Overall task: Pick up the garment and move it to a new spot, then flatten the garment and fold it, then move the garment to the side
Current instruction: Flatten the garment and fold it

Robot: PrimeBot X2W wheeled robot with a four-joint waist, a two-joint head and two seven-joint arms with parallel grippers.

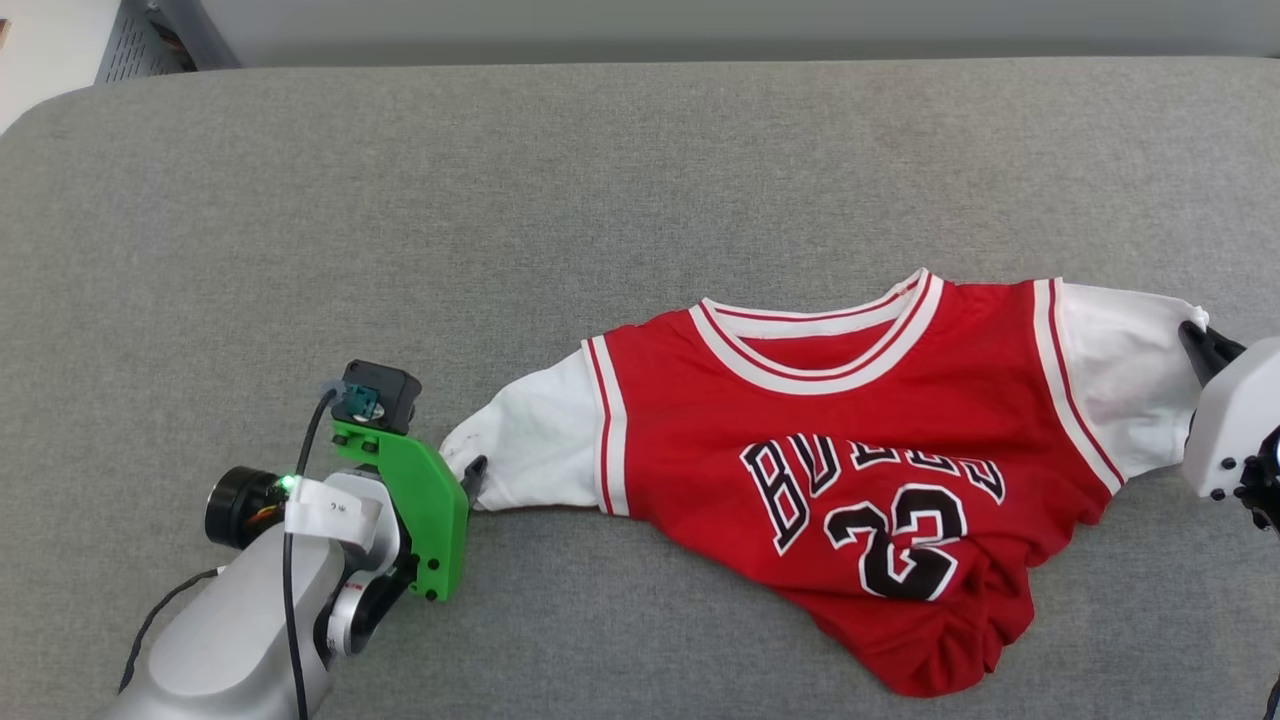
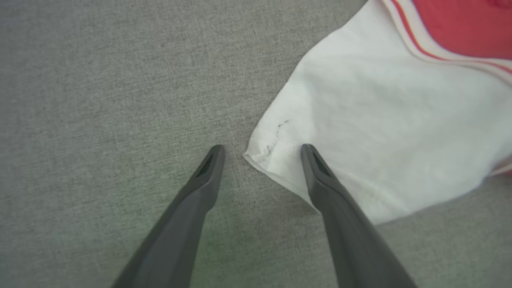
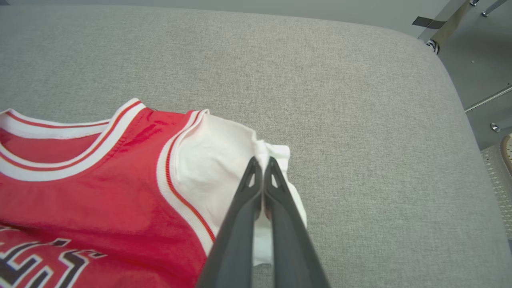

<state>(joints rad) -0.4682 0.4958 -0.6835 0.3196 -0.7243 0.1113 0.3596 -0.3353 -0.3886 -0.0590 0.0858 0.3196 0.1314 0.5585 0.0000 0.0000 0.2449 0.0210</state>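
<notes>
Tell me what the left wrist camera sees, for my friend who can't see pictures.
The left gripper is open, one dark finger on each side of a white sleeve corner of the garment, which lies on gray fabric. Its red body with striped trim shows at the top right.

lab-like room, grey padded table [image 1: 600,150], metal leg [image 3: 450,18]
</notes>
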